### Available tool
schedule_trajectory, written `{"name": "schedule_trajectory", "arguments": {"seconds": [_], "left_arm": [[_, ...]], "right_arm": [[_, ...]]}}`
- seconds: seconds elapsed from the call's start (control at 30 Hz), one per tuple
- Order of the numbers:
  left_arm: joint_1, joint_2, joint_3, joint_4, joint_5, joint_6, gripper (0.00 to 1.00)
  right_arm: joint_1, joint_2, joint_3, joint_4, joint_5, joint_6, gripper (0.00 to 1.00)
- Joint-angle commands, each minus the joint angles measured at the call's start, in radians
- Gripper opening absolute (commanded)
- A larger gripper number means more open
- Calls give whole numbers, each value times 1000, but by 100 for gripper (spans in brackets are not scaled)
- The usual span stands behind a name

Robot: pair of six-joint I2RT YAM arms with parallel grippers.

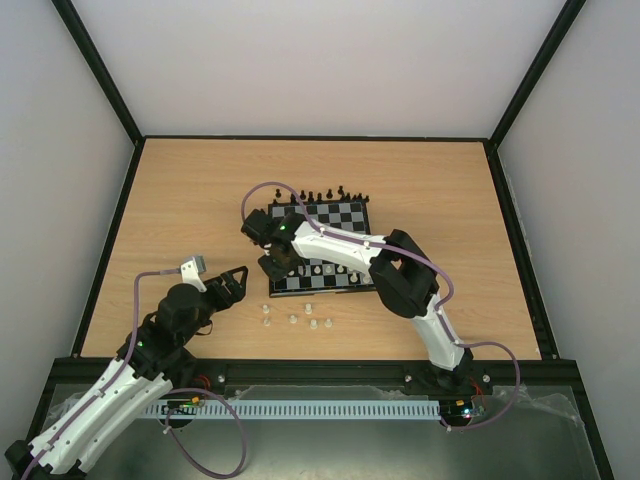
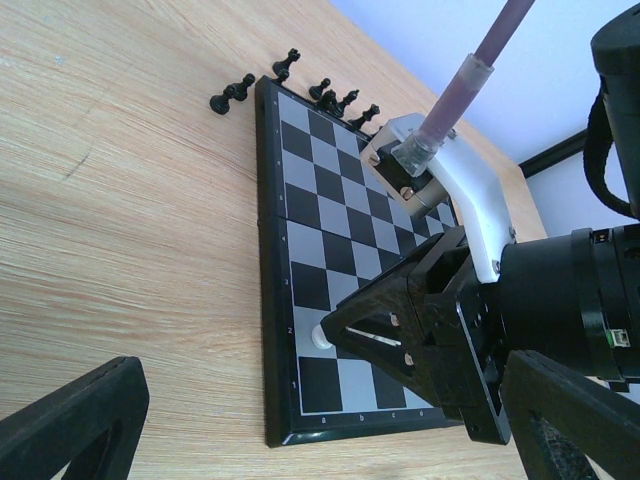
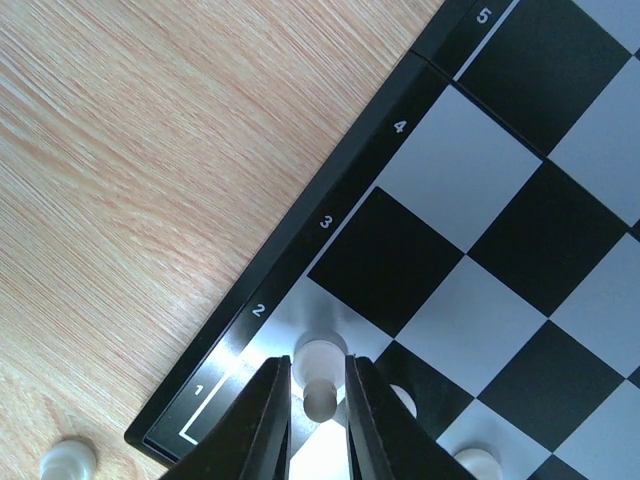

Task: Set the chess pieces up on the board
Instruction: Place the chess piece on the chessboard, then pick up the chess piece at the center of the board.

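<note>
Table: we see a pale wood-grain table [image 1: 200,200] edged by a black frame [image 1: 112,240]
Room: plain white walls [image 1: 320,60] close it in on three sides
Board: the board [image 1: 345,215] lies flat mid-table, slightly turned
Black pieces: the black pieces [image 1: 322,195] line the far edge, a couple standing off it on the wood
White pieces: some white pieces [image 1: 292,319] stand loose on the table just in front of the near edge, others on the near rows
Right gripper: the right gripper [image 3: 315,372] has its jaws nearly together either side of a white pawn [image 3: 319,398] on the edge square marked 2; we cannot tell whether they pinch it
Left gripper: the left gripper [image 1: 235,280] is spread wide and empty, near the board's left side
</note>
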Motion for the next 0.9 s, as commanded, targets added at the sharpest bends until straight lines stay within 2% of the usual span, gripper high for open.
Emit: {"name": "schedule_trajectory", "arguments": {"seconds": [0.0, 0.07, 0.17, 0.4, 0.5, 0.53, 0.6, 0.87], "left_arm": [[7, -2, -10, 5, -13, -2, 100], [6, -2, -9, 6, -14, -1, 100], [7, -5, -7, 2, -17, -2, 100], [7, 21, 39, 17, -27, 28, 100], [7, 77, 80, 21, -36, 51, 100], [7, 93, 92, 22, -38, 59, 100], [7, 126, 113, 31, -41, 71, 99], [8, 299, 193, 98, -38, 136, 99]], "right_arm": [[-3, 8, 21, -39, 1, -3, 18], [-3, -10, 13, -28, 1, -2, 19], [-3, -63, -14, 10, -1, 3, 26], [-2, -295, -147, 112, 38, 34, 49], [-3, -475, -275, 180, 67, 55, 66], [-2, -528, -317, 201, 75, 61, 74], [-3, -648, -413, 248, 88, 74, 99], [-3, -1067, -776, 387, 191, 129, 99]]}}
